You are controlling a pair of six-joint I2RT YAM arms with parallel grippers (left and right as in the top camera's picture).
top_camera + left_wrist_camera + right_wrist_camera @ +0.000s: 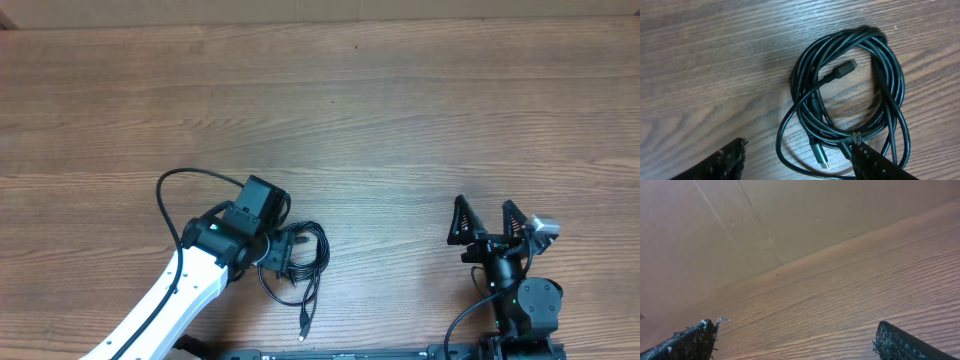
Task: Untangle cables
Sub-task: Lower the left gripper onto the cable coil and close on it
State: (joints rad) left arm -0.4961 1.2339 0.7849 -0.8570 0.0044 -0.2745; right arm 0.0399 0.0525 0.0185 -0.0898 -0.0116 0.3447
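The cables [305, 262] lie as one coiled bundle of thin black cord on the wooden table, left of centre near the front edge. One plug end [305, 322] trails toward me. In the left wrist view the coil [890, 75] fills the right half, with one plug [846, 67] inside the loop and a second plug [820, 157] low down. My left gripper [799, 143] is open right over the bundle [283, 252]. Loose strands run between its fingers, and the right finger [870, 162] is above the coil's lower edge. My right gripper [485, 205] stands open over bare wood [796, 327], well right of the cables.
The left arm's own thicker black cable [165, 190] arcs out to the left of its wrist. Bare wooden table [400, 110] stretches behind and between the arms. The right arm's base [525, 310] sits at the front edge.
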